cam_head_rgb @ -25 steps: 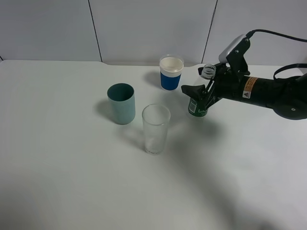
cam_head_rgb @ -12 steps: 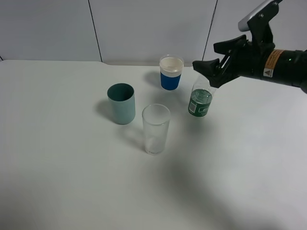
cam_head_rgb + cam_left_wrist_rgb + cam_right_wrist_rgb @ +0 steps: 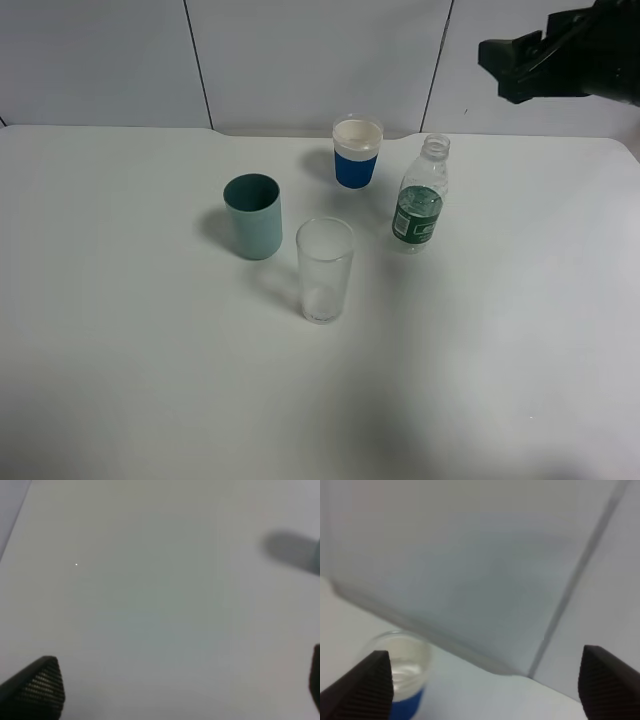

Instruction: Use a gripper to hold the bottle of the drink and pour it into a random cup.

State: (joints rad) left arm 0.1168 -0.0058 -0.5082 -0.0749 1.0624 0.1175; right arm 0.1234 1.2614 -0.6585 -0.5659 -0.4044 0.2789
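Observation:
The clear bottle (image 3: 419, 196) with a green label and no cap stands upright on the white table, just right of the blue cup with a white rim band (image 3: 357, 152). The cup also shows in the right wrist view (image 3: 402, 674). My right gripper (image 3: 512, 68) is open and empty, raised high at the upper right, well above and to the right of the bottle; its fingertips (image 3: 367, 682) stand wide apart in the right wrist view. My left gripper (image 3: 175, 690) is open over bare table; it does not show in the exterior high view.
A teal cup (image 3: 253, 215) stands left of centre. A tall clear glass (image 3: 325, 269) stands in front of the bottle and cups. White wall panels (image 3: 310, 60) rise behind the table's far edge.
My right gripper has let go of the bottle and risen up and to the right. The bottle stays standing on the table.

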